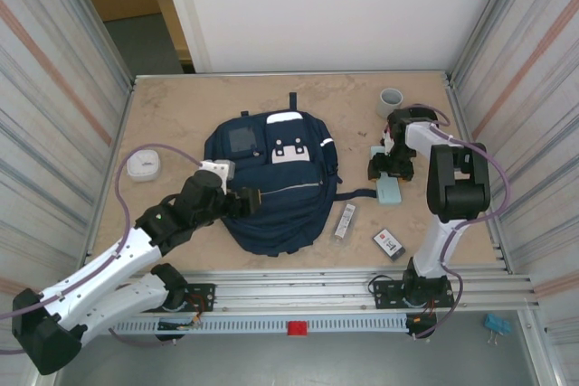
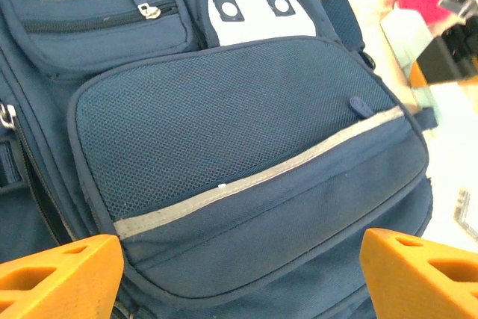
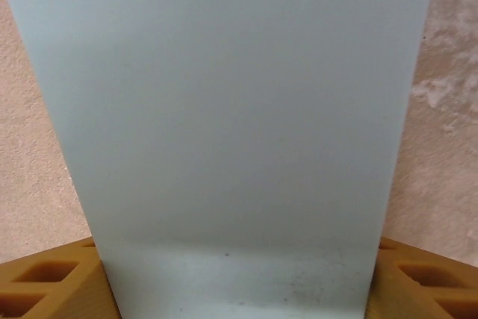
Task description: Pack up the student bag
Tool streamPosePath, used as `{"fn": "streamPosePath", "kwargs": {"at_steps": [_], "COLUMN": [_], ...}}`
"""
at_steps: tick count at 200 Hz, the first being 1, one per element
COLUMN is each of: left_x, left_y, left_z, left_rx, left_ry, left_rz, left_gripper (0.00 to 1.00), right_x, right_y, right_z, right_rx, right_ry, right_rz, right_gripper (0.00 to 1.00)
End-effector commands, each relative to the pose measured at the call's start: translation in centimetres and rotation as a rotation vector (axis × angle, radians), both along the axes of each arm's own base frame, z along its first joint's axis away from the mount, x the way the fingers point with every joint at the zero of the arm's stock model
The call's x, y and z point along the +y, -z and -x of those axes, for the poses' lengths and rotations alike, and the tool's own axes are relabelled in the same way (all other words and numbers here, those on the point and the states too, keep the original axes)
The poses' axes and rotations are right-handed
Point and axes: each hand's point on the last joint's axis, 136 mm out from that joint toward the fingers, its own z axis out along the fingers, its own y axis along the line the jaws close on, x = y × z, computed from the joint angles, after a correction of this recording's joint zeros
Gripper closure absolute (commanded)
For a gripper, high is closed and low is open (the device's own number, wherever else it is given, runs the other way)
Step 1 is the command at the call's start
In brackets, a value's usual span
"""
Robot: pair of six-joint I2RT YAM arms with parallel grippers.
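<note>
Beige tabletop is occupied centrally by the student bag, laid flat for packing; left gripper is held jaws apart over its front pocket, pale box is straddled by right gripper, seemingly for pickup, clamp undeterminable.

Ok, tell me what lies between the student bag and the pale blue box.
In the top view, a dark strap from the student bag runs across otherwise bare table toward the pale blue box.
</note>
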Motion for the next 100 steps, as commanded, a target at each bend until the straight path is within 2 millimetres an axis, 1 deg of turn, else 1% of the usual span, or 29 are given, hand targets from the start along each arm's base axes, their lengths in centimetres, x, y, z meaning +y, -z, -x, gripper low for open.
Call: {"fn": "streamPosePath", "kwargs": {"at_steps": [1, 20, 40, 51, 60, 76, 100], "left_x": [-0.4, -1.8, -3.0, -3.3, -3.3, -3.3, -3.5], "left_y": [-1.9, -2.4, -2.2, -1.9, -1.6, -0.9, 0.9], "left_z": [0.2, 1.1, 1.8, 1.7, 1.2, 0.5, 0.1], "left_rx": [-0.117, -0.186, -0.242, -0.262, -0.272, -0.273, -0.242], "left_ry": [0.173, 0.352, 0.501, 0.548, 0.561, 0.604, 0.701], "left_rz": [-0.128, -0.186, -0.275, -0.341, -0.395, -0.484, -0.596], "left_gripper": [0.18, 0.19, 0.2, 0.2, 0.19, 0.19, 0.18], "right_x": [1.5, 2.3, 3.7, 4.8, 5.6, 6.9, 8.5], "right_y": [-2.0, -5.6, -10.4, -12.8, -14.5, -16.6, -18.5], "right_z": [-0.4, -0.8, -1.0, -0.8, -0.6, 0.0, 0.9], "right_rx": [-0.092, -0.215, -0.399, -0.485, -0.549, -0.625, -0.696], "right_ry": [-0.023, -0.014, -0.005, -0.014, -0.024, -0.045, -0.084], "right_rz": [-0.066, -0.115, -0.191, -0.256, -0.304, -0.376, -0.452], "right_gripper": [0.33, 0.36, 0.37, 0.38, 0.38, 0.38, 0.38]}}
